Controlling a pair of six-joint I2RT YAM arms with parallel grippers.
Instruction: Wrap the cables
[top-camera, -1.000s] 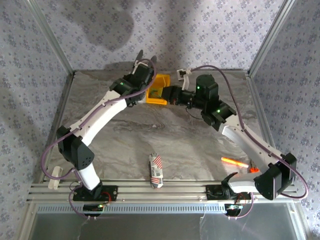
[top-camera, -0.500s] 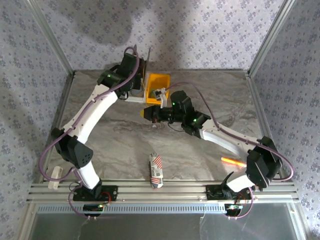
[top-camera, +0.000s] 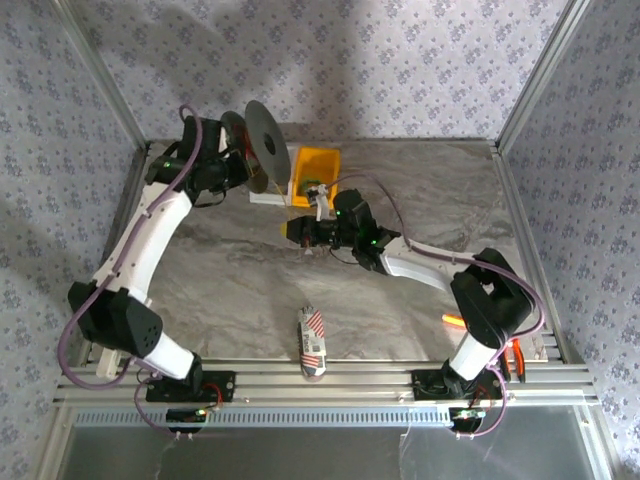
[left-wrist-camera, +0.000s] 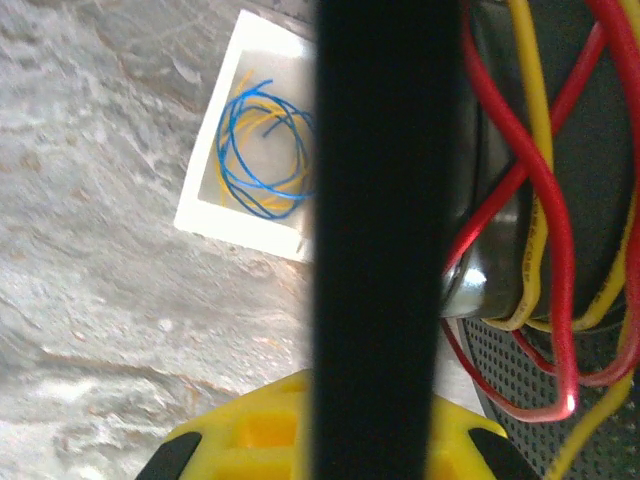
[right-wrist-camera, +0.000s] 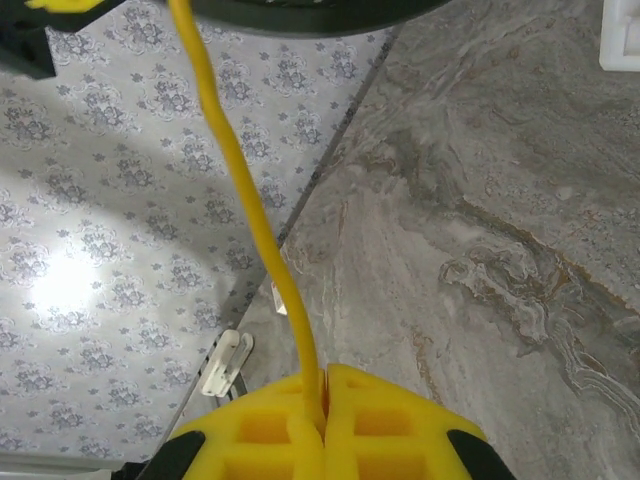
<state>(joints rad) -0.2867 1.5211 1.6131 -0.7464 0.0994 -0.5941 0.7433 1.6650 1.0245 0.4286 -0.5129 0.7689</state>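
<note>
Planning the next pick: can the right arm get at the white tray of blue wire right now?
Probably not yet. The tray lies close to the right gripper, but that gripper is shut on the yellow wire running to the spool; it would have to let go first.

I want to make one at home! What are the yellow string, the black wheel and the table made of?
The yellow wire looks like wire in a smooth plastic coat: it bends in soft curves. The black spool looks like hard, matte plastic, thin and flat, though it could be metal. The table looks like grey marble, perhaps only a printed sheet.
</note>
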